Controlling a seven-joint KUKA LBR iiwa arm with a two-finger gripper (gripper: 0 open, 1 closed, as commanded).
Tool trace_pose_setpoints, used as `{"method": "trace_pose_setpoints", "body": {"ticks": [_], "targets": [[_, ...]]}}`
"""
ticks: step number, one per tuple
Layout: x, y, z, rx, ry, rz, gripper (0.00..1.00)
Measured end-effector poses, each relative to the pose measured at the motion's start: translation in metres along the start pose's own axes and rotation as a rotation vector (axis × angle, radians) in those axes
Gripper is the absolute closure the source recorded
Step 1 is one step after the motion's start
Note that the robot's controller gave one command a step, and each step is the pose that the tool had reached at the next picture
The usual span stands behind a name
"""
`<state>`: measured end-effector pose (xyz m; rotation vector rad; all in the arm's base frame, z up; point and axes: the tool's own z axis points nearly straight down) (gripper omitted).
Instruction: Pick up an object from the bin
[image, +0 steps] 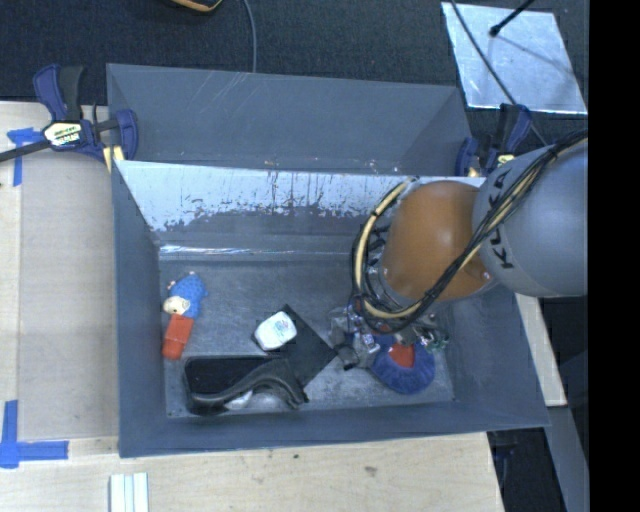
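Your gripper (372, 342) hangs low in the right half of the grey metal bin (140, 300), tucked under the arm's rounded orange-brown wrist cover (430, 240). That cover and its looped cables hide most of the working end. You cannot tell whether the fingers are spread, pressed together or pinching something.

The nearest thing is a round blue soft-looking pad with a small red piece on top (410, 375). It lies on the bin floor near the front right corner, just beside the gripper and slightly toward the front wall and the right. It looks about as wide as it is long, so I see no long axis for you to line up with. Whether the gripper touches it is hidden.

On the other side, a long black moulded plastic piece (240, 378) lies along the front wall. Its long axis runs left to right, and its broader right end angles up close to the gripper's left. A small white rounded lump (276, 330) rests just behind that black piece. A blue and orange toy figure (181, 312) lies well apart, by the left wall.

My judgement is that the blue pad is your likeliest pick. The move turns on shifting a little toward the front right corner so that the pad sits squarely under the gripper.
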<state>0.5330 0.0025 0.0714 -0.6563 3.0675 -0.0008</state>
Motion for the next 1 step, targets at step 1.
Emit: {"method": "trace_pose_setpoints", "body": {"ticks": [1], "targets": [[-0.0438,0.0017,-0.1306,0.004,-0.009,-0.015,1.0]]}}
